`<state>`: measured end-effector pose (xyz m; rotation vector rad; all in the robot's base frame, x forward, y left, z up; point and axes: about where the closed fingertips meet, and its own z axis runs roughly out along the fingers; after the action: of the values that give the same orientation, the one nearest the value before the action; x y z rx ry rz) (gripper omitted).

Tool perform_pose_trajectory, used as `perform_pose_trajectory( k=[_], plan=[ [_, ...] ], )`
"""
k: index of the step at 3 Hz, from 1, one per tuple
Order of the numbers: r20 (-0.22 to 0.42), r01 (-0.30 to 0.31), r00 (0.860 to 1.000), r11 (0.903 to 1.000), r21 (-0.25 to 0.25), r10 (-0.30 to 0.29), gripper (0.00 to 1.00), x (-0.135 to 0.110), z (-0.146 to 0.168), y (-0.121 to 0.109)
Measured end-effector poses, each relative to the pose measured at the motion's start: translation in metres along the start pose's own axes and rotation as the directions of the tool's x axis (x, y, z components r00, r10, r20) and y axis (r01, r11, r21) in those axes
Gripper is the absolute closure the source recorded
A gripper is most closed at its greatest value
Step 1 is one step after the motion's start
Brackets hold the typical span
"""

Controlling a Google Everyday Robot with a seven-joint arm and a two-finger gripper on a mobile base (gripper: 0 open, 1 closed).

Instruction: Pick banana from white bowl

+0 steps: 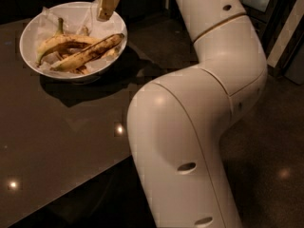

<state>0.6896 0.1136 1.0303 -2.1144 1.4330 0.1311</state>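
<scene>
The white bowl [35, 25], lined with crinkled white paper, stands at the back left of the dark table. In it lies the banana [88, 52], long, nearly straight, yellow with heavy brown streaks, its dark end toward the right rim. A shorter curved yellow banana [57, 42] with an upright green stem lies behind it. My gripper [105, 6] hangs at the top of the view, above the bowl's back right rim and just above the long banana's right end. It holds nothing that I can see.
The dark glossy table [57, 141] fills the left, its front edge running diagonally to the lower left. My large white arm [199, 113] fills the middle and right. Dark floor [275, 165] lies at the right.
</scene>
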Motion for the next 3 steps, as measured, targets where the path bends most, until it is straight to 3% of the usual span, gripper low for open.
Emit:
perform_pose_trajectory(
  k=[1,2,3],
  plan=[
    [-0.017,-0.052,0.999,0.9982,-0.031,0.052,0.3,0.015,0.009,0.006],
    [-0.055,-0.075,0.996,0.995,-0.067,0.071,0.29,0.023,0.028,0.01],
    [-0.088,-0.063,0.995,0.9932,-0.098,0.054,0.36,0.022,0.047,0.011]
  ],
)
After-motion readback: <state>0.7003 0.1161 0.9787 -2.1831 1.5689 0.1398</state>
